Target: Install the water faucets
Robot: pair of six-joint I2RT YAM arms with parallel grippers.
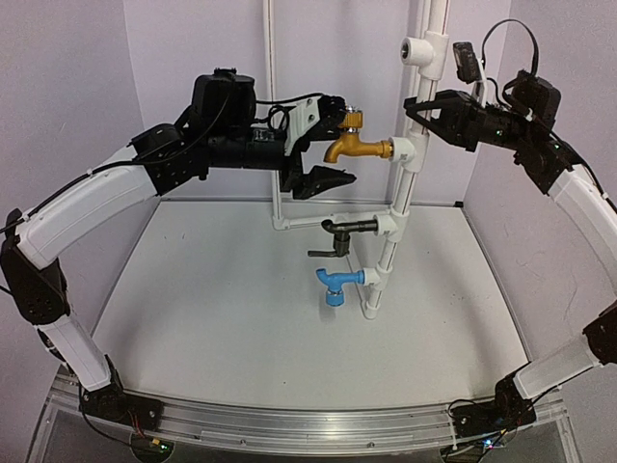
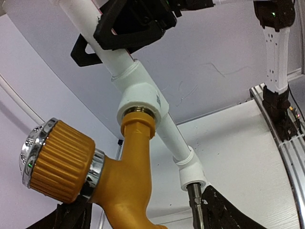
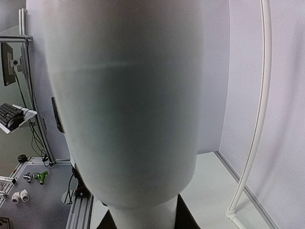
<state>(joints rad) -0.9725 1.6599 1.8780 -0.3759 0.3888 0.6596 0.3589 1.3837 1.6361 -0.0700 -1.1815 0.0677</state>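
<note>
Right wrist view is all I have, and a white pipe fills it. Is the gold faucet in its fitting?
Observer: Yes. From the top camera, the gold faucet has its stem in the upper tee fitting on the white pipe.
Operator: Is the left arm clamped on it?
Observer: No. The left gripper has its fingers spread open, one above the faucet and one below.
Operator: And the other two?
Observer: The black faucet and the blue faucet sit in fittings lower on the same pipe.
</note>
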